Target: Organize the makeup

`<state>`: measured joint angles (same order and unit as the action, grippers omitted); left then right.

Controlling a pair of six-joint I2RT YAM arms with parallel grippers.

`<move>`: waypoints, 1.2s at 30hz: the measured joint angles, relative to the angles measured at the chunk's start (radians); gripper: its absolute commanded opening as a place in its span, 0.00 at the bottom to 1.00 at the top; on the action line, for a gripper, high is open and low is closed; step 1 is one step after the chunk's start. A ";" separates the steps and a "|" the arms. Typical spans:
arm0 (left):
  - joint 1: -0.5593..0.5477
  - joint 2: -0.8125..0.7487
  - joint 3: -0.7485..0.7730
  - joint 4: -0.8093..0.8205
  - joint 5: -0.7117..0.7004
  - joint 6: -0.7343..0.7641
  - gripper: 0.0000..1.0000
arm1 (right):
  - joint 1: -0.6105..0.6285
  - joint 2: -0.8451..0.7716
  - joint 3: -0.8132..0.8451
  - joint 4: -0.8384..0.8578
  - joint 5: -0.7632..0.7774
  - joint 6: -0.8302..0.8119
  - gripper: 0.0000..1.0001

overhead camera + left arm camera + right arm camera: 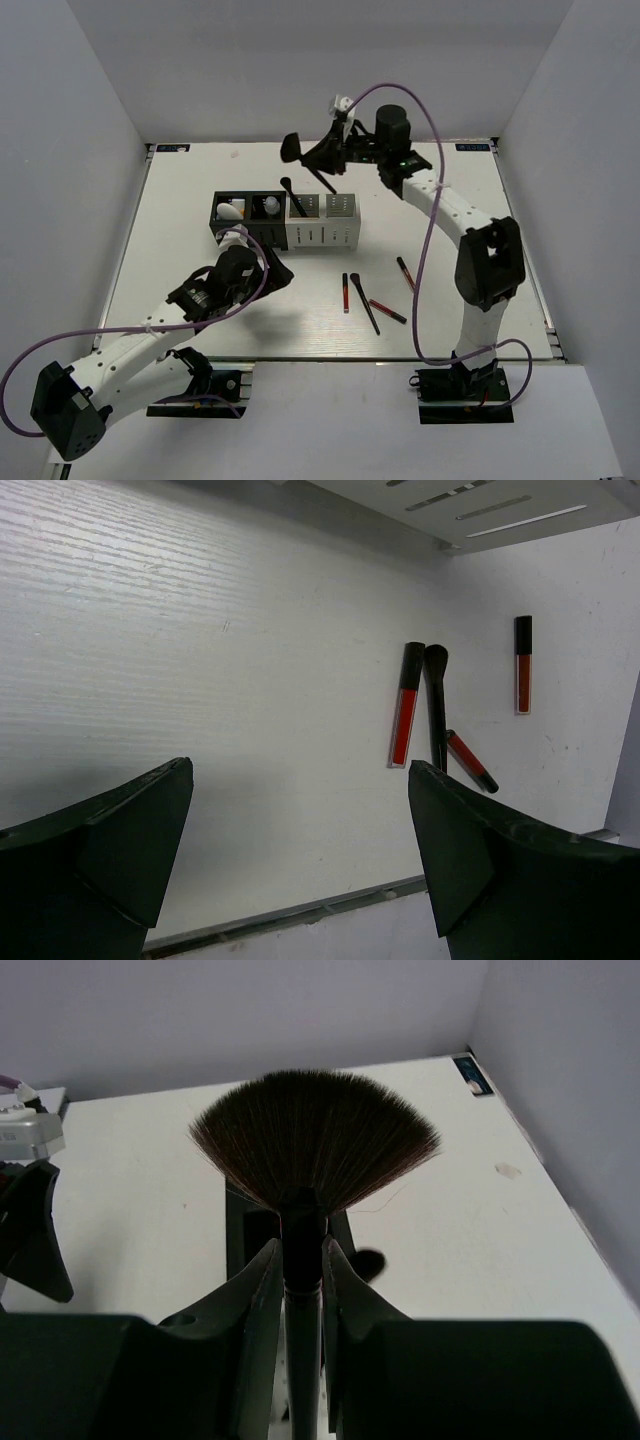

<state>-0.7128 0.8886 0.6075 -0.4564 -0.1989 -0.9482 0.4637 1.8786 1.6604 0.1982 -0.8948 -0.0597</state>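
My right gripper [325, 158] is shut on a black fan brush [292, 149] and holds it above the back of the slotted boxes; in the right wrist view the brush [312, 1145] stands between my fingers [258, 1290]. A second black brush [295, 200] stands in the white box [325, 237]. The black box [250, 232] holds a white oval [230, 210] and a small clear bottle [270, 207]. Three red sticks [346, 292] [387, 311] [405, 272] and a black brush [366, 305] lie on the table. My left gripper [277, 270] is open and empty, to the left of them [404, 720]. The orange tube is in the black box too.
The table [180, 250] is white with grey walls on three sides. Its front edge [300, 912] runs just below my left fingers [470, 850]. The loose sticks and brush lie between the boxes and the right arm's base [465, 385].
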 measured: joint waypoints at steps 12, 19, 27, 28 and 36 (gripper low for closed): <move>0.000 0.000 0.013 -0.039 0.000 -0.026 0.98 | 0.080 0.161 -0.068 0.529 0.003 0.237 0.00; 0.000 0.021 0.041 -0.049 0.000 -0.026 0.98 | 0.082 0.241 -0.080 0.631 0.031 0.280 0.00; -0.006 0.047 0.045 -0.052 0.001 -0.029 0.98 | 0.082 0.256 -0.153 0.674 0.036 0.286 0.17; -0.007 0.053 0.048 -0.053 0.001 -0.029 0.98 | 0.082 0.256 -0.167 0.682 0.035 0.285 0.21; -0.010 0.101 0.062 -0.027 0.006 -0.027 0.98 | 0.080 0.247 -0.295 0.702 0.028 0.262 0.50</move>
<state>-0.7223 0.9901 0.6693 -0.4839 -0.1932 -0.9749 0.5434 2.1254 1.3655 0.8997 -0.8669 0.2024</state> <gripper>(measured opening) 0.979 0.485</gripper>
